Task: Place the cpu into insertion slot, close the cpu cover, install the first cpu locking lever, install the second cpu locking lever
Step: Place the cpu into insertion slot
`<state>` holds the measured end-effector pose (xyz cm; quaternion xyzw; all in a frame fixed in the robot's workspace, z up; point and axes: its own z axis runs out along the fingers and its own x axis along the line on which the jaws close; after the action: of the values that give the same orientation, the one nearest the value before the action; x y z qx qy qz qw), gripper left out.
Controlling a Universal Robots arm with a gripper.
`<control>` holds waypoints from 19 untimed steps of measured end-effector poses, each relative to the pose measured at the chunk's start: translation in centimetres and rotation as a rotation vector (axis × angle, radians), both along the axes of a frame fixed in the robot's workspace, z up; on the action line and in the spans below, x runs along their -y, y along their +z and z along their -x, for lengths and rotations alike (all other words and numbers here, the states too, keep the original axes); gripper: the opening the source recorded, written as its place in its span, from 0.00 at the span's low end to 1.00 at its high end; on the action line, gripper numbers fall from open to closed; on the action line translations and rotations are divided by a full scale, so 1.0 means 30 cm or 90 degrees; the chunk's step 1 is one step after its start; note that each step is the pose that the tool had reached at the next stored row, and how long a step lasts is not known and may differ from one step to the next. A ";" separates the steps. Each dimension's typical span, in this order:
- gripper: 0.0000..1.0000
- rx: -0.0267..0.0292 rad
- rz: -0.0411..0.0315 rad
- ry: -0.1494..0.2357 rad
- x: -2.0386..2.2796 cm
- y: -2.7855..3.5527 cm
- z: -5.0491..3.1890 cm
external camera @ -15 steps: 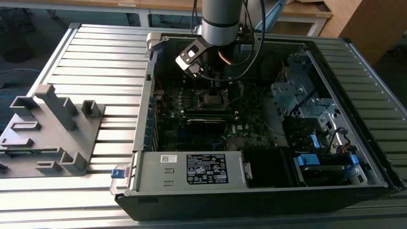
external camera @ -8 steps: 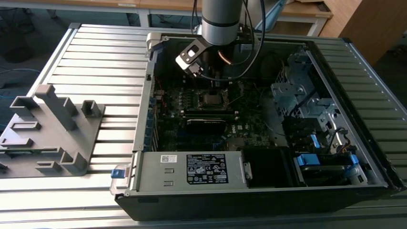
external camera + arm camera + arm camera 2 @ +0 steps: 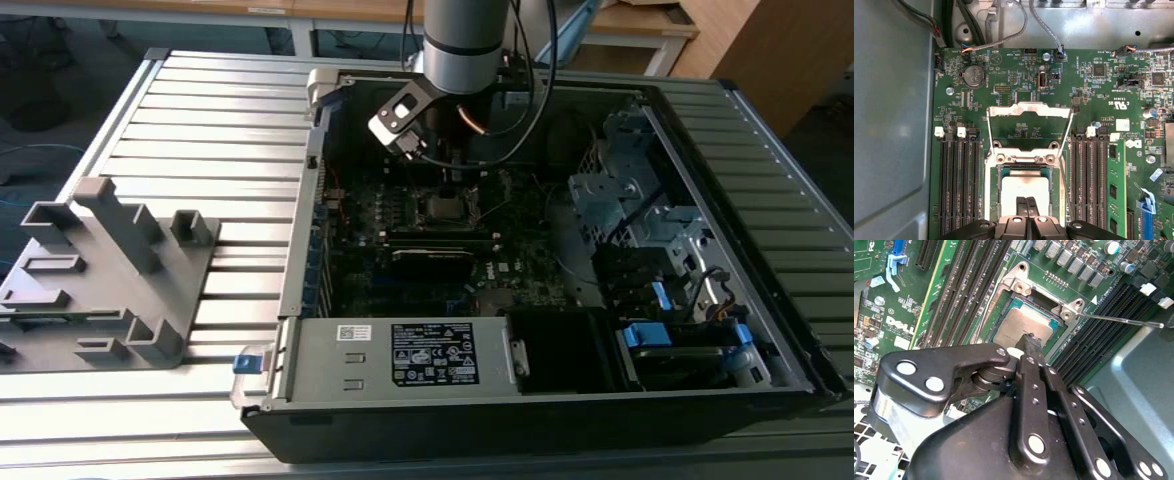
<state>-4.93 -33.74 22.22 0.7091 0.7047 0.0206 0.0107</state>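
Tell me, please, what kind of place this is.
Probably a robotics lab or workshop for computer assembly. An open PC case lies on a slatted metal table, a robot arm reaches into it above the cpu, and wooden desks stand behind.

Silver-grey arm, blk cables, blk pincer w/ silver screws.

Silver-grey cpu; green motherboard — black hand.
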 end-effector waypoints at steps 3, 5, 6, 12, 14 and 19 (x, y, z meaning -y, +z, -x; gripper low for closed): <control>0.10 0.0000 0.0000 0.000 0.000 0.001 0.000; 0.10 0.0000 0.0000 0.000 0.000 0.002 0.000; 0.10 0.0000 0.0000 0.000 0.000 0.002 0.000; 0.10 0.0000 0.0000 0.000 0.000 -0.005 0.000; 0.10 0.0000 0.0000 0.000 0.000 -0.011 0.000; 0.10 -0.0001 0.0001 0.000 0.000 -0.030 0.000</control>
<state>-4.93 -33.74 21.32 0.7091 0.7048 0.0205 0.0107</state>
